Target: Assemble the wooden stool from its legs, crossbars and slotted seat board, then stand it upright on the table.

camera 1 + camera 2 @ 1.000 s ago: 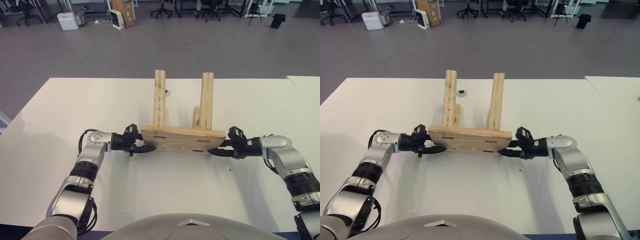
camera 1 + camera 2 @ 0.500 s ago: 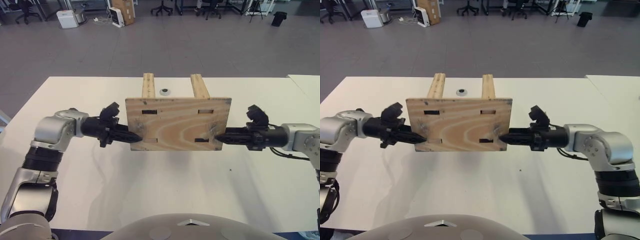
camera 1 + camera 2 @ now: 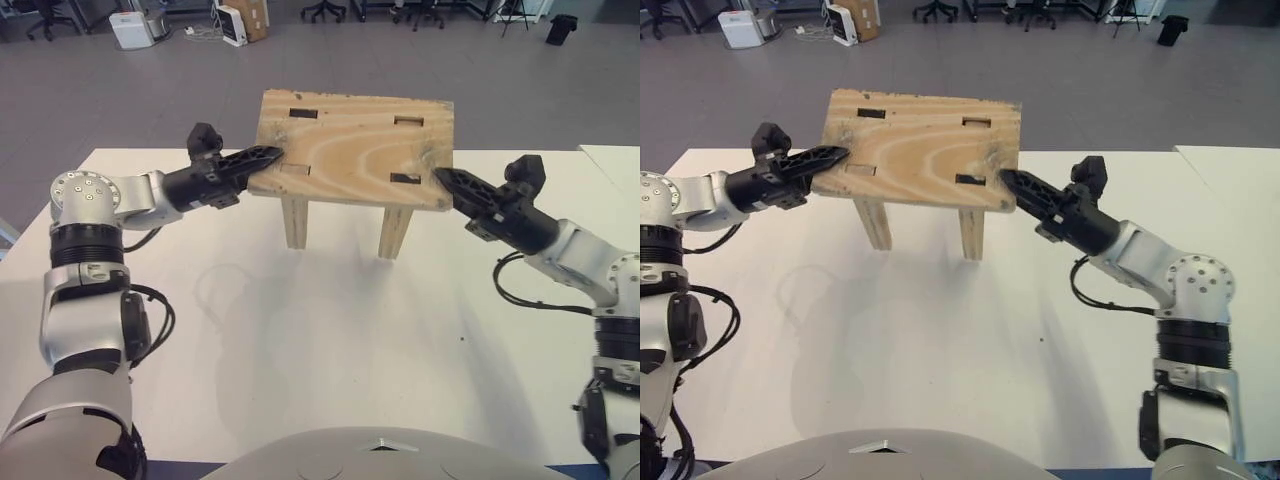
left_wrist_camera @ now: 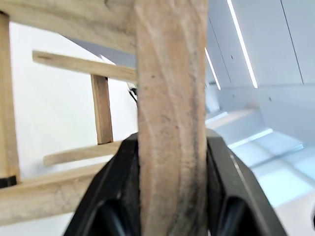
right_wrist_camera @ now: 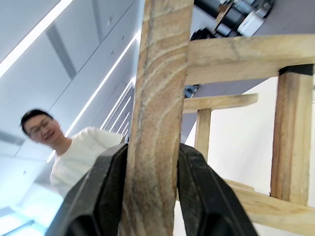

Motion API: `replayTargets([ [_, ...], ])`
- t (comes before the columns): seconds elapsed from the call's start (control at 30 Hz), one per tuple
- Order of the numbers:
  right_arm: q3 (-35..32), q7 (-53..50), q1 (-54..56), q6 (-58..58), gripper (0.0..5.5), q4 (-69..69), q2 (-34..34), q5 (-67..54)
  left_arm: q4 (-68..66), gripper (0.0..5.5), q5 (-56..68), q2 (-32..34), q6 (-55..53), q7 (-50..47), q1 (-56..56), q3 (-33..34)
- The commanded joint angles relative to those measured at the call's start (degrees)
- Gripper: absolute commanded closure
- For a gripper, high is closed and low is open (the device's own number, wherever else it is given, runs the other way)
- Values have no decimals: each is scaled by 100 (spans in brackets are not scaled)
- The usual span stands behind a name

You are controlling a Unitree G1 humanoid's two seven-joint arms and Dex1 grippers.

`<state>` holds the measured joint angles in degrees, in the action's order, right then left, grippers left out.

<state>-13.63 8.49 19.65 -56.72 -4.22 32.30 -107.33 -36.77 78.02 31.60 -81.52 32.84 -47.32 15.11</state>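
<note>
Gripping 1 stool [image 3: 355, 150]; 2 jaws; 4 slots [image 3: 303, 113]

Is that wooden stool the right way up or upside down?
Right way up: seat board on top, legs pointing down at the table. Cannot tell whether they touch it.

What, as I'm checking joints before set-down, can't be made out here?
Eye views: the seat board hides where the legs and crossbars join it.
Eye views: whether the legs touch the table is unclear from this angle.
Wrist views: the board's edge, clamped in the left hand and right hand, blocks the joints behind it.
</note>
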Motion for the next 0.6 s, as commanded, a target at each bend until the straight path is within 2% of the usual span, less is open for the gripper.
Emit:
replayTargets([
  [0.03, 396, -3466, -39, 865, 407, 1007, -895, -566, 1712, 419, 939, -2090, 1217, -4146, 803, 641],
  [0.13, 448, -4753, -138, 1390, 408, 703, -770, -559, 1813, 419, 735, -2234, 1457, -5005, 936, 544],
  [0.23, 335, -5190, -141, 1612, 408, 698, -936, -563, 1606, 419, 522, -2281, 1887, -5130, 626, 542],
  [0.27, 349, -5229, -122, 1664, 369, 708, -902, -563, 1457, 419, 479, -2265, 2032, -5181, 505, 590],
  [0.3, 364, -5256, -88, 1685, 352, 700, -880, -563, 1334, 382, 448, -2246, 2122, -5260, 423, 608],
  [0.43, 216, -5545, 306, 1886, 271, 360, -721, -317, 1024, 309, 166, -2138, 2397, -5440, 228, 694],
  [0.5, -8, -5539, 577, 1936, 222, 145, -600, -211, 910, 268, -74, -1965, 2393, -5228, 134, 691],
  [0.6, -329, -5238, 901, 1809, 218, 73, -304, -276, 789, 236, -416, -1442, 2220, -4372, -63, 637],
])
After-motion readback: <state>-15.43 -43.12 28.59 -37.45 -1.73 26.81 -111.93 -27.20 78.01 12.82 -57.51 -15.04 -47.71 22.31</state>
